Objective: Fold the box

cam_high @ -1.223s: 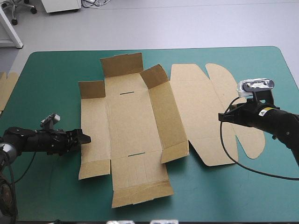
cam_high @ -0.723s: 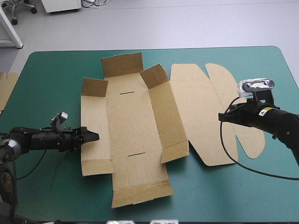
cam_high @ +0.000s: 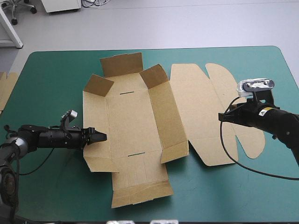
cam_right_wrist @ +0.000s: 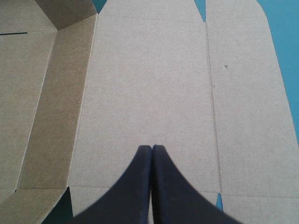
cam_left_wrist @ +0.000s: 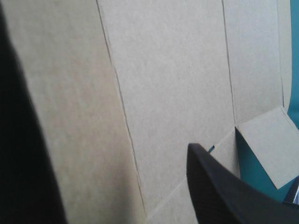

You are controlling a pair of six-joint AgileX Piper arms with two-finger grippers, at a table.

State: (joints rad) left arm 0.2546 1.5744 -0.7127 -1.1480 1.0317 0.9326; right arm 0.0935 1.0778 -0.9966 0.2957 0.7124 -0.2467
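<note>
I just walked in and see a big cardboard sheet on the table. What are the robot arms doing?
Two robot arms are folding a brown box that lies mostly flat on the teal-green table. The left gripper, fingers open, reaches over the box's left side. The right gripper, fingers shut, is over the flat lid part.

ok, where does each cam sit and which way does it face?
High view: above and behind the robot, facing forward and down on the table and box; left gripper and right gripper both show.
Left wrist view: on the left wrist, looking across the box; own fingers apart.
Right wrist view: on the right wrist, looking along the lid; own fingers shut.
Shared: the box, in all three.
</note>
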